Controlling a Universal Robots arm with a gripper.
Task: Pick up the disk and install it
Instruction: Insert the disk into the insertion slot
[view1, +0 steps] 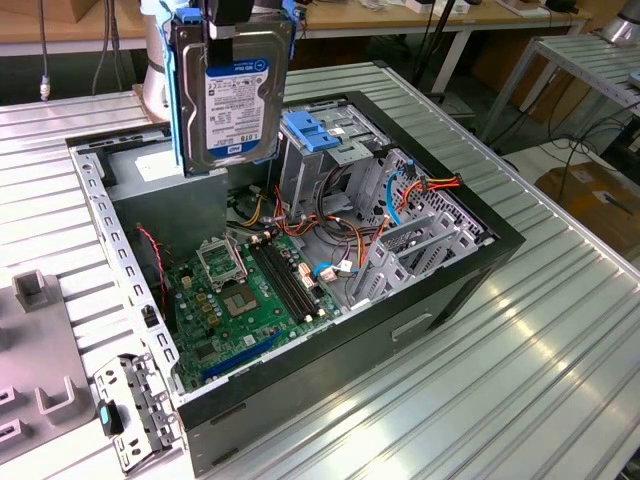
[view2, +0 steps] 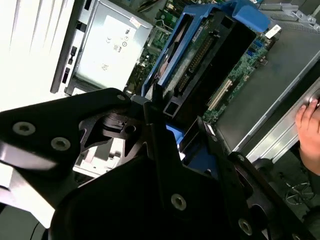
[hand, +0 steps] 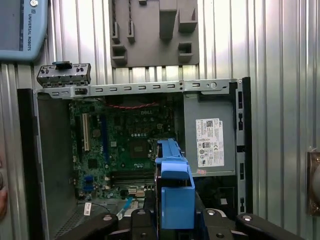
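Observation:
The disk is a silver hard drive with a blue-and-white label and blue side rails. It hangs upright above the back of the open computer case, with my gripper shut on its top edge. In the second wrist view the disk shows its dark underside and connector between the blue rails, beyond my black fingers. The first wrist view shows the disk edge-on, over the motherboard.
Inside the case are the grey power-supply box, the metal drive cage with its blue latch and loose cables. A person's hand rests at the case edge. A grey fixture plate and a metal bracket lie on the ribbed table.

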